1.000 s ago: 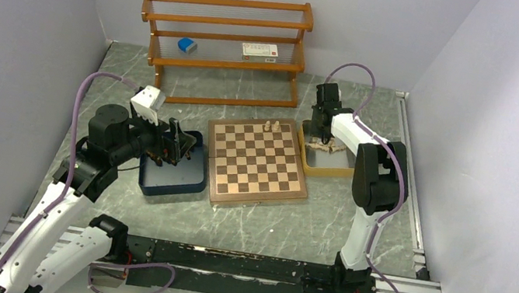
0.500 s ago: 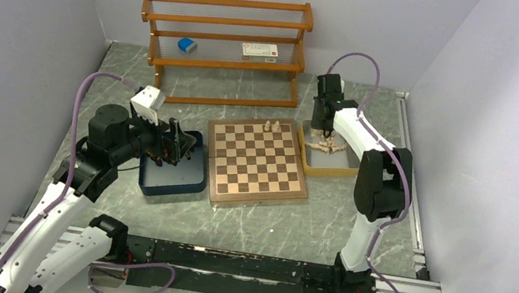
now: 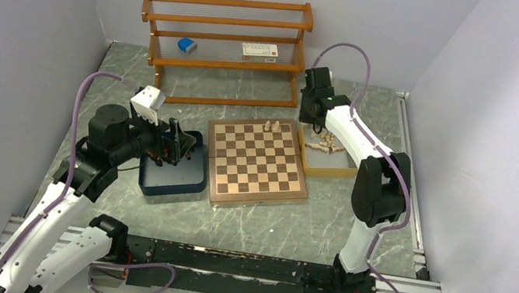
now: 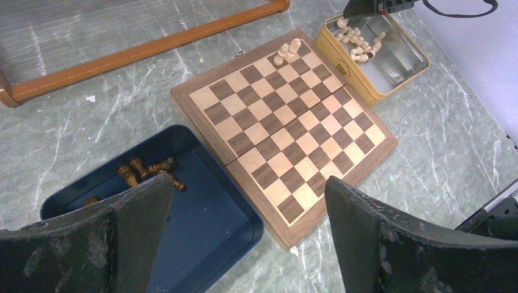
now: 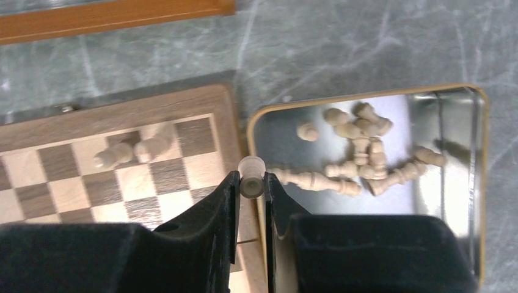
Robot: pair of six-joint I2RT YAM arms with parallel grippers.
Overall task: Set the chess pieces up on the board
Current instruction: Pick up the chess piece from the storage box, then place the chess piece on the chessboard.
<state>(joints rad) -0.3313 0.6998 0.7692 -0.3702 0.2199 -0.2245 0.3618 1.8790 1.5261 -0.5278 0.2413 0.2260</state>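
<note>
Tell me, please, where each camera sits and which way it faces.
Top external: high behind the bases, looking down on the square wooden chessboard; left arm, right arm show.
Left wrist: above the navy rectangular tray, facing across the board; open left gripper frames it.
Right wrist: down at the yellow-rimmed metal tray; right gripper shut on a pale cream chess piece.
Wrist views share board and yellow tray.

Nothing can be read; print on the white box [image 3: 259,51] is too small.
</note>
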